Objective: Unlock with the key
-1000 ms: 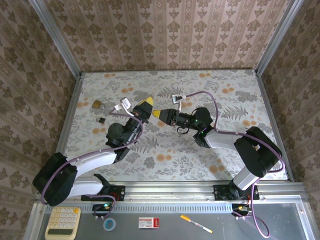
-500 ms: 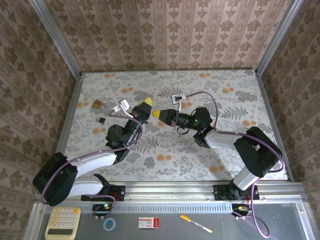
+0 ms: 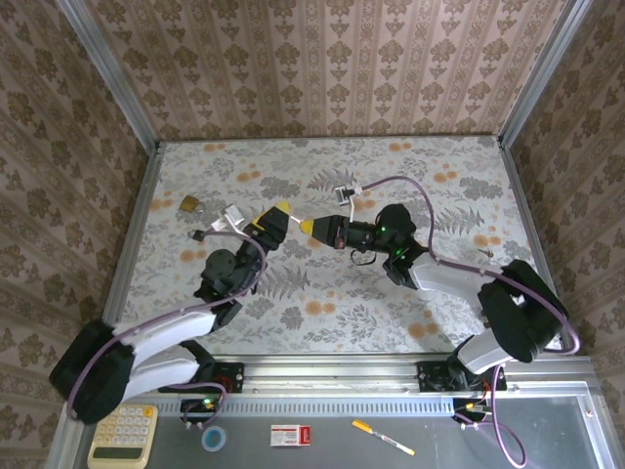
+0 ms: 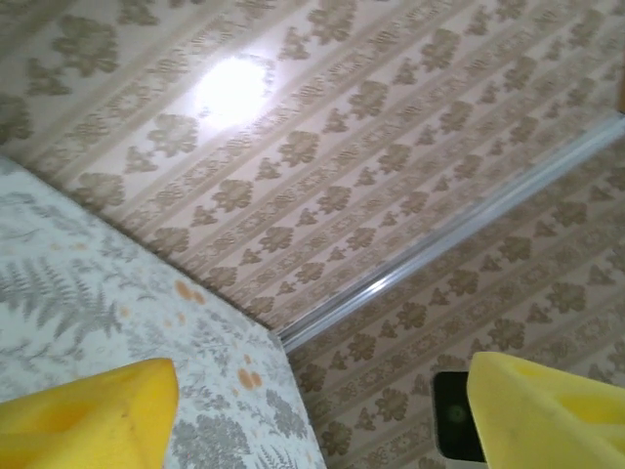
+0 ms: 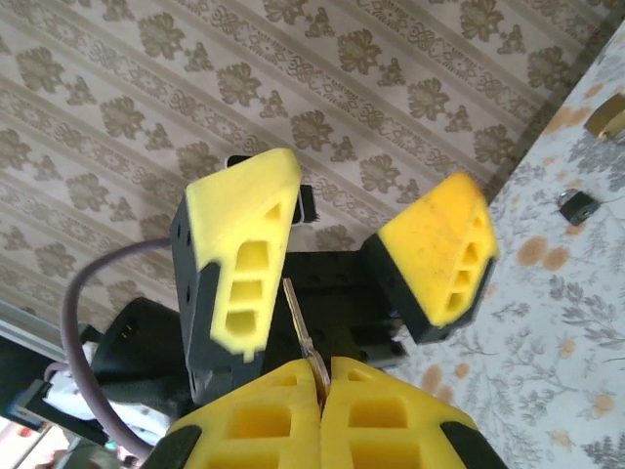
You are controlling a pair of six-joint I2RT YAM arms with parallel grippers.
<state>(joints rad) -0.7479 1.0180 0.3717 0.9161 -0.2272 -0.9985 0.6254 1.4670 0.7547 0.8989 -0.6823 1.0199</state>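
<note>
Pointing left and slightly far: the key (image 5: 293, 313), long axis in line with the right gripper (image 5: 320, 396) that carries it, roughly level above the table (image 3: 391, 293). The visible part is the thin silvery blade. It sticks straight out from between the pads, with the head end buried in the grip, so the head can't be made out.

Right gripper: pads pressed together and clamped on the key, with just the blade in the seam between them. It sits mid-table, reaching left.

Left gripper (image 3: 275, 217): spread wide, empty. It faces the right gripper nose to nose, just left of it.

Right wrist view: the key's free tip reaches into the gap between the left fingers (image 5: 239, 254). It is off-centre, just beside the inner face of one finger; can't tell whether it touches. The other finger is well clear of it.

Left wrist view: both yellow fingers sit at the bottom corners with a wide gap between them.

Elsewhere: brass padlock (image 3: 191, 204) lies on the table at far left, well apart from both grippers. Small black squarish item (image 5: 576, 203) lies on the table just near-side of the padlock; too small to tell what it is.
</note>
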